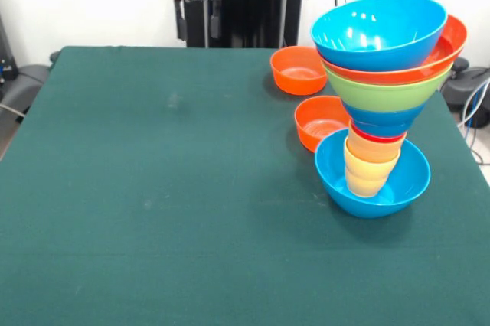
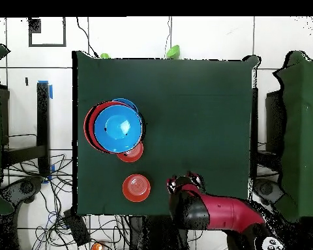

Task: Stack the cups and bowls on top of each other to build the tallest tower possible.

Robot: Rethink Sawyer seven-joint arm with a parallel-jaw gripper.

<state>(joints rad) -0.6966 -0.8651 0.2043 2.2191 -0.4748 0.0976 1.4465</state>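
Jaws hung empty at my own edge of the tabletop [image 1: 153, 188], my gripper [image 1: 199, 24] well clear of everything; they stood wide apart. Over to the side the tower [image 1: 383, 96] stood, leaning, its base a light-blue bowl [image 1: 337, 177], another light-blue bowl [image 1: 379, 31] topping it. Two small orange bowls [image 1: 298, 70] sat just beside, one touching the base.

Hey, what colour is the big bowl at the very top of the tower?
Light blue. The glossy plastic top bowl shows best in the front view, sitting tilted in a large orange bowl.
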